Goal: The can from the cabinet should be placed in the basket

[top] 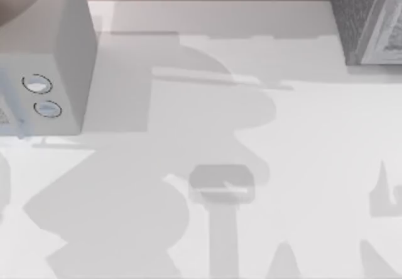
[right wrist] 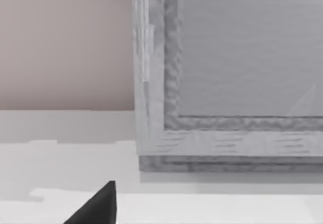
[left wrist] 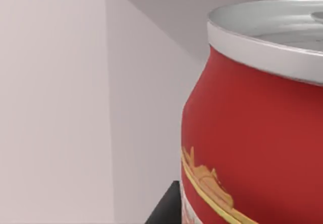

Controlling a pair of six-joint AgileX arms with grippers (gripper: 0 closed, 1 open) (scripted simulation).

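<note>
Top view looked down on a pale surface (top: 301, 134) crossed by grey shadows of the arms. At the far right corner stood the cabinet (top: 367, 15), dark grey and speckled, with its lighter framed front turned toward the near side. At the left edge sat a plain pale box (top: 56, 53) with two round rings (top: 41, 95) on its face.

Left wrist view had the can (left wrist: 252, 133) very close to the lens: red body, silver rim and top, a yellow band and a scrap of white label low on its side. It stood upright against pale walls that met in a corner behind it. A small dark shape (left wrist: 164, 209) showed beside the can's base; whether it was part of the left claw I could not tell, nor whether that claw was spread or pinching the can.

Right wrist view faced the cabinet's framed panel (right wrist: 242, 47) from near the surface, with one dark fingertip (right wrist: 98, 206) of the right claw low in the picture. Its state could not be told.
</note>
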